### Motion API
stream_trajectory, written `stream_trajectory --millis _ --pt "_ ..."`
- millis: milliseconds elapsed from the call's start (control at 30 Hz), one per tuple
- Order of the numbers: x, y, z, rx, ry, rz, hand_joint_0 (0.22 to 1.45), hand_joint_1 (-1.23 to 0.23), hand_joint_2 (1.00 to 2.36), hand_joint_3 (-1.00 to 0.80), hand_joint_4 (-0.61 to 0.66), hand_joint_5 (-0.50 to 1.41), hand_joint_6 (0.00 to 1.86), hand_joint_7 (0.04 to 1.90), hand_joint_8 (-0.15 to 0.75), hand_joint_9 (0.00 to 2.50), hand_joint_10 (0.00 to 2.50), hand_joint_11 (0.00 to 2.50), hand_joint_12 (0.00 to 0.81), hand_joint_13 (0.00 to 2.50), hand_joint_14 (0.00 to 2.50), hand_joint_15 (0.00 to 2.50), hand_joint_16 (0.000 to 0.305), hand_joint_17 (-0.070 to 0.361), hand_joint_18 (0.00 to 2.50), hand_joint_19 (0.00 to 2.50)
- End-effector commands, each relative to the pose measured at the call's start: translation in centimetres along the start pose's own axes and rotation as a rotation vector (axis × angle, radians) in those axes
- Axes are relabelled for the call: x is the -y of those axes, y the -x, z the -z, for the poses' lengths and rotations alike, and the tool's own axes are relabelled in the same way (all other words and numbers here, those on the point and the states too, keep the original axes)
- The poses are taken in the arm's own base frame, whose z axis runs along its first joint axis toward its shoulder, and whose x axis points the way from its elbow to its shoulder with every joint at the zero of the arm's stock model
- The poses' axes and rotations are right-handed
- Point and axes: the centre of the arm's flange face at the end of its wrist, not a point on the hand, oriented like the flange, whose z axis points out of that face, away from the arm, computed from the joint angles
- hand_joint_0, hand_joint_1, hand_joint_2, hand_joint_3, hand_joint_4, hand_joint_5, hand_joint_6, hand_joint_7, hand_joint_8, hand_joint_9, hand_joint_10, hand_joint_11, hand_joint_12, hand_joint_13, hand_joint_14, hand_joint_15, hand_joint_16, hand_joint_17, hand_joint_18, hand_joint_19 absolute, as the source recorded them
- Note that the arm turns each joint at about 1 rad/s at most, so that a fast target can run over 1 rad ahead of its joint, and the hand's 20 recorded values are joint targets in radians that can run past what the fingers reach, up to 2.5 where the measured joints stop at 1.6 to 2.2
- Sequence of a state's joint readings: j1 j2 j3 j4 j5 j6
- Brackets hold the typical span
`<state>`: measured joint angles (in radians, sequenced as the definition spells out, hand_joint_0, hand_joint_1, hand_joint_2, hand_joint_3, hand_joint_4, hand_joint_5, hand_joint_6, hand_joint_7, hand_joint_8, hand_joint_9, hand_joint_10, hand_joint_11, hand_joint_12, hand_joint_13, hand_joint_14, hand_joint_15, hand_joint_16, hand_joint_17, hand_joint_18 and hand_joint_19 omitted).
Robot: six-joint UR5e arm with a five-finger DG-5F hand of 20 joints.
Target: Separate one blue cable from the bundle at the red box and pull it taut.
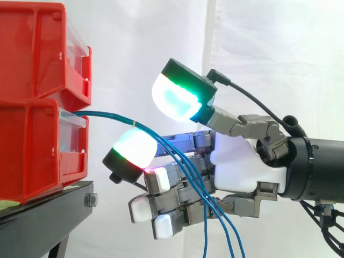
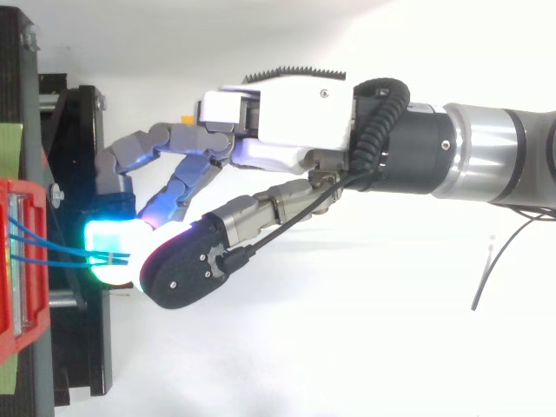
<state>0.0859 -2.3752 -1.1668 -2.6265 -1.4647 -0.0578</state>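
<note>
Right now the blue cables [image 1: 102, 114] leave the front of the lower red bin [image 1: 32, 156], just under its top edge, and run as a close bunch toward the hand. On my side view they arc across to a small pale band [image 1: 133, 124] on the bunch and pass over the top of one glowing fingertip pad [image 1: 134, 148]. From there they fan into separate strands and fall slack across the lower fingers [image 1: 164, 226], off the bottom edge. None of them is drawn straight — they all curve. From the top view I see three strands [image 2: 65, 254] coming off the bin's front and meeting at that same pad [image 2: 109, 248].

The hand [image 1: 242, 166] sits about level, fingers reaching left toward the bins. Its thumb pad [image 1: 177, 97] is raised above and a little behind the fingertip that carries the cables. I can see curtain between the two, so the hand is spread rather than pinching — the bunch lies on the finger and nothing clamps it. The remaining fingers are loosely bent beneath, with the strands draped over them.

A second red bin [image 1: 32, 48] is stacked on the lower one, and both stand on the black stand [image 1: 43, 215]. The arm [image 2: 495, 152] enters from the right in both views, and the white curtain [image 1: 269, 54] hangs behind everything.
</note>
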Motion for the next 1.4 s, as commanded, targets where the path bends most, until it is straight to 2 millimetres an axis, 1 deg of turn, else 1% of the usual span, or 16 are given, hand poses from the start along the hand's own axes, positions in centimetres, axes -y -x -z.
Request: stream_trajectory --millis 0,167,267,300,400,467,567,667,833,1033,1367 --pt "-0.09 -0.04 -0.07 -0.004 -0.004 0.002 0.59 -0.63 1.0 -0.47 0.15 -0.13 0.66 1.15 0.31 0.96 0.02 0.9 0.383 0.87 0.02 0.55 0.049 0.109 0.74 0.65" --pt "-0.38 -0.03 -0.18 -0.003 -0.001 0.002 0.6 -0.69 1.0 -0.48 0.14 -0.13 0.68 1.13 0.31 0.97 0.02 0.9 0.382 0.88 0.02 0.55 0.048 0.107 0.76 0.65" --pt "-0.56 -0.35 -0.31 -0.003 0.0 0.003 0.61 -0.71 1.0 -0.48 0.14 -0.14 0.7 1.12 0.307 0.97 0.02 0.91 0.382 0.88 0.02 0.55 0.048 0.107 0.76 0.65" --pt "-0.56 -0.35 -0.31 -0.003 0.0 0.003 0.62 -0.72 1.0 -0.46 0.14 -0.14 0.73 1.07 0.307 0.97 0.02 0.91 0.38 0.88 0.02 0.55 0.048 0.107 0.76 0.65" --pt "-0.46 -0.35 -0.23 -0.004 -0.004 0.004 0.62 -0.73 1.01 -0.42 0.12 -0.15 0.75 1.07 0.306 0.97 0.02 0.92 0.382 0.89 0.02 0.55 0.048 0.107 0.77 0.65" --pt "-0.54 -0.47 -0.28 -0.005 -0.003 0.003 0.62 -0.73 1.01 -0.37 0.1 -0.15 0.76 1.12 0.306 0.97 0.02 0.91 0.38 0.89 0.02 0.55 0.048 0.107 0.77 0.66" --pt "-0.45 -0.35 -0.22 -0.004 -0.006 0.004 0.63 -0.75 1.01 -0.3 0.08 -0.18 0.82 1.06 0.304 0.95 0.02 0.95 0.382 0.89 0.02 0.55 0.048 0.107 0.77 0.66" --pt "-0.52 -0.47 -0.27 -0.005 -0.004 0.003 0.64 -0.78 1.02 -0.28 0.05 -0.18 0.84 1.09 0.303 0.94 0.02 0.97 0.381 0.89 0.02 0.56 0.048 0.108 0.78 0.66" --pt "-0.4 -0.47 -0.26 -0.005 -0.006 0.004 0.66 -0.81 1.01 -0.32 0.06 -0.19 0.88 0.99 0.305 0.94 0.03 0.97 0.379 0.89 0.02 0.56 0.047 0.106 0.79 0.66" --pt "-0.52 -0.47 -0.27 -0.005 -0.004 0.003 0.65 -0.81 1.01 -0.41 0.09 -0.18 0.89 1.0 0.306 0.97 0.02 0.98 0.38 0.9 0.02 0.57 0.047 0.105 0.8 0.66" --pt "-0.34 -0.47 -0.2 -0.005 -0.012 0.001 0.58 -0.68 1.0 -0.5 0.1 -0.17 0.86 1.02 0.309 1.0 0.02 0.98 0.391 0.92 0.02 0.58 0.048 0.107 0.81 0.69"
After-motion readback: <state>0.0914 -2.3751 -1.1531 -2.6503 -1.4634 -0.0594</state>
